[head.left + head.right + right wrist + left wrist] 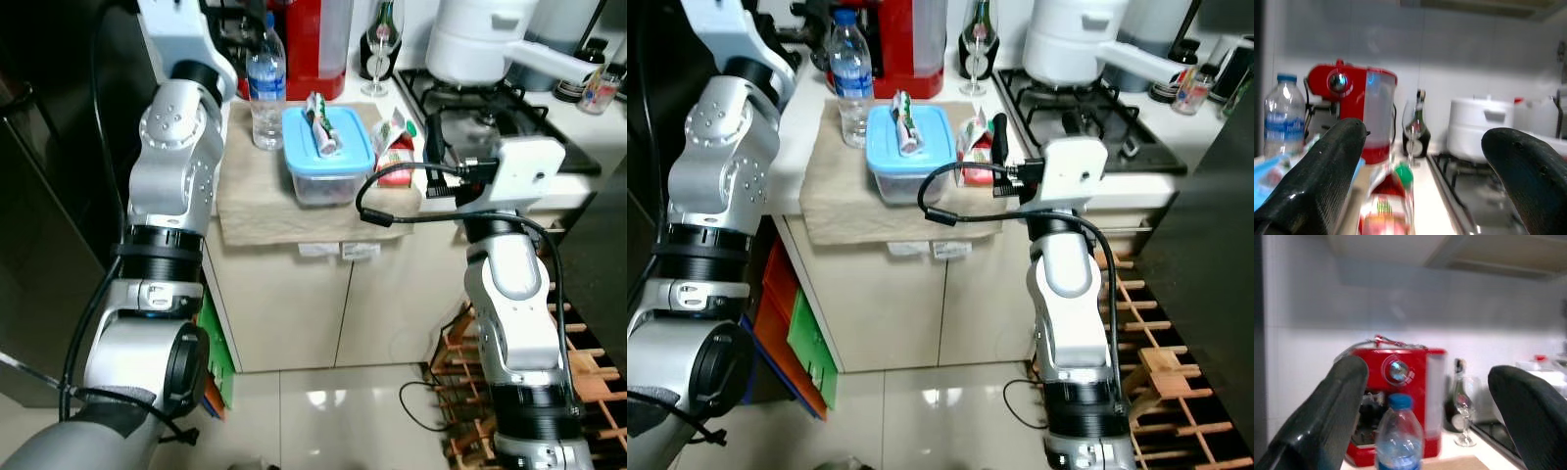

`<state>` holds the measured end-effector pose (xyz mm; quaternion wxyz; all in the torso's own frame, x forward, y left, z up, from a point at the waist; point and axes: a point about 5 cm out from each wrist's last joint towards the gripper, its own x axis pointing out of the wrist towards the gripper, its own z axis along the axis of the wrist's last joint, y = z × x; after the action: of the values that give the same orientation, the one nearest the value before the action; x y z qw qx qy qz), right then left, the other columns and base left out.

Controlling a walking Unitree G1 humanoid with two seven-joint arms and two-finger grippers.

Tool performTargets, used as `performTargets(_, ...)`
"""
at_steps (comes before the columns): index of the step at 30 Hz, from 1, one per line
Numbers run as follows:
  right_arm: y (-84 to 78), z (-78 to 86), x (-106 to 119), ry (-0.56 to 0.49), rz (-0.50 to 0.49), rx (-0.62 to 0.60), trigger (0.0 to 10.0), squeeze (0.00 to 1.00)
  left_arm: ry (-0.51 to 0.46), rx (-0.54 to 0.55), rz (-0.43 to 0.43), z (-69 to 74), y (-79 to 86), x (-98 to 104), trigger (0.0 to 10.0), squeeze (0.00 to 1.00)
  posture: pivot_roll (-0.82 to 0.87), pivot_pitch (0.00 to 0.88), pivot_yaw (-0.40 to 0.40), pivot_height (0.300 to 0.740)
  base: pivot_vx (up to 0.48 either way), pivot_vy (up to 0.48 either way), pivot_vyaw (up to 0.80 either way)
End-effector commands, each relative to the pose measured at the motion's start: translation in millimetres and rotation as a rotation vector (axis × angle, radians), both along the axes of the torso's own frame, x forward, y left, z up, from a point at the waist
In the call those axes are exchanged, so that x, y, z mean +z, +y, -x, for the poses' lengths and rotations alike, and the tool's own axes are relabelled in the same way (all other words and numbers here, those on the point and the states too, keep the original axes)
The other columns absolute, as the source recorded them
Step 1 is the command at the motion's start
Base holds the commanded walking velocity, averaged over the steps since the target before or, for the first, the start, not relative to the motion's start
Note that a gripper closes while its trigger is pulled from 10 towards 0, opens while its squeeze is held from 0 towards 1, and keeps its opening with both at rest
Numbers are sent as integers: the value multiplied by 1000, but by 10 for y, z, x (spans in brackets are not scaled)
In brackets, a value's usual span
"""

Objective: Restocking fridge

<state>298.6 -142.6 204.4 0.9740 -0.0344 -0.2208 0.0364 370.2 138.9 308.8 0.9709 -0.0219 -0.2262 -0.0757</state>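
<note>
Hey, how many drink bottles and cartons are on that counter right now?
3, though more may be hidden. A water bottle stands left of the blue-lidded box; a red carton with a green cap sits to its right; a dark green bottle stands at the back.

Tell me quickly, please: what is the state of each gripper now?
Left gripper: open, holding nothing, lined up with the water bottle.
Right gripper: open, holding nothing, lined up with the red carton.
</note>
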Motion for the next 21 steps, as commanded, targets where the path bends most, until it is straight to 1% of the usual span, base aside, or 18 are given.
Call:
performTargets(1,-16,47,95,-33,20,-20,10000,63,75,-27,-36,112,-19,-207,10000,0,-75,0,77,740,0,0,0)
performTargets(2,-23,64,120,-43,31,-26,10000,63,96,-35,-43,168,-26,-279,10000,0,-75,0,77,740,0,0,0)
performTargets(3,-49,101,178,-61,44,-36,10000,63,119,-44,-77,288,-42,-399,10000,0,-73,0,64,740,0,0,0)
performTargets(4,-66,127,217,-72,53,-42,10000,63,131,-50,-101,371,-56,-471,10000,0,-73,0,64,740,0,0,0)
performTargets(5,-154,212,271,-55,43,-63,10000,67,186,-50,-109,578,-32,-643,10000,0,-59,0,43,740,0,0,0)
performTargets(6,-154,212,271,-55,43,-63,10000,67,186,-50,-109,578,-32,-643,10000,0,-59,0,43,740,0,0,0)
performTargets(7,-212,344,337,-59,61,-64,10000,63,138,-17,-138,727,34,-552,10000,0,-47,0,17,740,0,0,0)
performTargets(8,-240,399,391,-73,68,-66,10000,67,109,7,-151,752,71,-483,10000,0,-41,0,4,740,0,0,0)
performTargets(10,-271,439,469,-93,73,-69,10000,71,88,34,-154,766,111,-422,10000,0,-36,0,-11,740,0,0,0)
performTargets(11,-261,441,569,-141,91,-59,10000,75,71,41,-144,788,99,-401,10000,0,-40,0,-13,740,0,0,0)
performTargets(13,-242,426,683,-197,108,-44,10000,71,57,43,-131,826,63,-379,10000,0,-42,0,-20,740,0,0,0)
performTargets(15,-227,370,678,-183,80,-33,10000,75,29,31,-104,859,12,-334,10000,0,-39,0,-26,740,0,0,0)
performTargets(16,-227,370,678,-183,80,-33,10000,75,29,31,-104,859,12,-334,10000,0,-39,0,-26,740,0,0,0)
performTargets(17,-209,322,657,-157,50,-26,10000,71,-12,-22,-121,874,-62,-261,10000,0,-38,0,-26,740,296,0,0)
performTargets(18,-209,322,657,-157,50,-26,10000,71,-12,-22,-121,874,-62,-261,10000,0,-38,0,-26,740,296,0,0)
performTargets(21,-186,250,670,-152,28,-27,10000,75,2,-42,-164,776,-168,-224,10000,0,-32,0,-19,740,480,0,0)
